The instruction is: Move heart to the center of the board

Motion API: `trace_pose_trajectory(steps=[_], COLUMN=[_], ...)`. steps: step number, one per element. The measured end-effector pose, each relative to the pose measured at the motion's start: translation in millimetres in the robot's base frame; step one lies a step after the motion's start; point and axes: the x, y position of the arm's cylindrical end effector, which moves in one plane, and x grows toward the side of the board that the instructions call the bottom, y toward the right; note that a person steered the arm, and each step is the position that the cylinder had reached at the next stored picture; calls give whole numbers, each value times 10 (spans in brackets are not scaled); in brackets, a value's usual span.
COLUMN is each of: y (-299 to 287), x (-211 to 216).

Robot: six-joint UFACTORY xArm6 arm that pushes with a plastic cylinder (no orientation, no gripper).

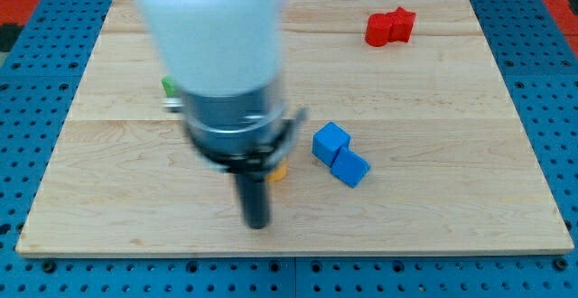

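**Heart hard to find, arm blocking half the bench**

Starting at the left side of the bench (90, 153), a sliver of a green block (168, 87) is peeking out from behind the arm's pale housing, and its shape is not showing. Just right of it the arm itself is looming over the middle-left of the boards, and my tip (258, 225) is sitting down toward the near edge, a little left of centre. There are no fingers on this arm, only the dark rod, so there is nothing opening or closing. A scrap of an orange block (278, 172) is poking out just beside the rod, above the tip and to its right; it is mostly hidden, so I cannot tell whether the rod is touching it.

Moving right, two blue blocks are lying against each other near the centre, close to the orange scrap. Far off by the top right corner two red blocks are resting side by side, a round one and a star, and neither is the heart.

The risks, as I am judging them: the arm is masking two blocks, so the heart could be misidentified; a sweep rightward could be dragging the orange and blue pieces along; and the blue blocks are already crowding the centre where the heart is meant to end up.
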Motion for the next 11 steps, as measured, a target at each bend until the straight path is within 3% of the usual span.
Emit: trace_pose_trajectory(steps=[1, 2, 3, 4, 5, 8, 9, 10, 11], y=[37, -482, -373, -211, -31, 232, 172, 224, -502], x=[-428, -678, -748, -405, -478, -1321, -1041, -312, -215])
